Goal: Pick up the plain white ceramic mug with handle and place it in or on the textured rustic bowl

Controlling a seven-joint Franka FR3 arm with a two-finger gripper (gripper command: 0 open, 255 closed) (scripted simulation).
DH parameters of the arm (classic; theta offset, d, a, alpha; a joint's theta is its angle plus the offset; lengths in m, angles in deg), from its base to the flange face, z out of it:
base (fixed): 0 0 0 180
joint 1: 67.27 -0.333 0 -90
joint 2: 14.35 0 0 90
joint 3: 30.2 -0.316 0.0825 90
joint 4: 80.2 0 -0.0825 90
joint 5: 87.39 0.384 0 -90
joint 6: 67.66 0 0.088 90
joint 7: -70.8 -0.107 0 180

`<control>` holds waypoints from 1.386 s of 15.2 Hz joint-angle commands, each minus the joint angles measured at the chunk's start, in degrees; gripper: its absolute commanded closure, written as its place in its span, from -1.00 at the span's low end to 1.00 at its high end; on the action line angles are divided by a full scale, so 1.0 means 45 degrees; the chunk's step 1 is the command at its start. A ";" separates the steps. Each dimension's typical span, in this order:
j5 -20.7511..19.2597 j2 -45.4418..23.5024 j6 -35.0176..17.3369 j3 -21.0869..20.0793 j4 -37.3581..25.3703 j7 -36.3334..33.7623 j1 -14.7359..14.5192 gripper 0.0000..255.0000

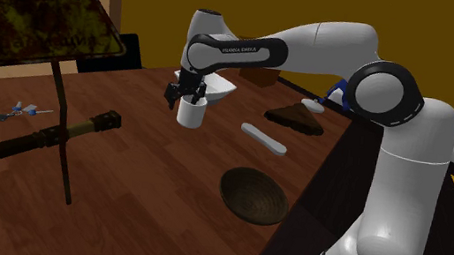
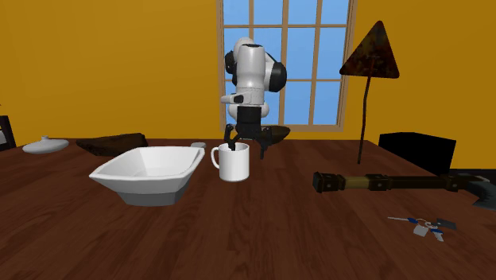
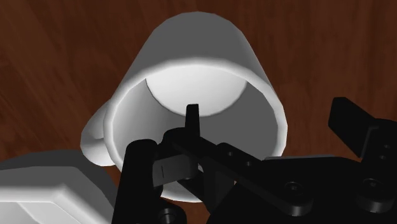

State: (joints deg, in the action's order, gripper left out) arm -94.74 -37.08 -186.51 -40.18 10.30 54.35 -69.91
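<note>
The white mug [image 1: 191, 113] stands upright on the dark wooden table [image 1: 146, 192], its handle [image 2: 215, 156] turned toward the white angular dish. My gripper [image 1: 186, 98] hangs over its rim, open. In the wrist view one fingertip [image 3: 191, 118] is inside the mug [image 3: 191, 63] and the other [image 3: 347, 118] is outside its wall, on the side away from the handle; neither presses the wall. The dark textured bowl [image 1: 252, 195] sits on the table nearer the stand, well apart from the mug.
A white angular dish [image 2: 147, 171] stands right beside the mug. A flat white piece [image 1: 264, 139] and a dark wedge [image 1: 296, 117] lie between mug and table edge. A triangular sign on a thin stand [image 1: 61, 120] and a long dark tool [image 1: 37, 139] occupy the shoulder view's left.
</note>
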 commanded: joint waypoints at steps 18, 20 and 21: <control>0.0099 0.0266 0.1241 -0.0042 -0.0983 0.0112 -0.0011 1.00; 0.0117 0.0305 0.1564 -0.0050 -0.1269 0.0137 -0.0019 1.00; 0.0124 0.0319 0.1728 -0.0054 -0.1419 0.0150 -0.0023 1.00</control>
State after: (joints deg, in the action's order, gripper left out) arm -94.19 -35.60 -179.48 -40.41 4.70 55.00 -69.97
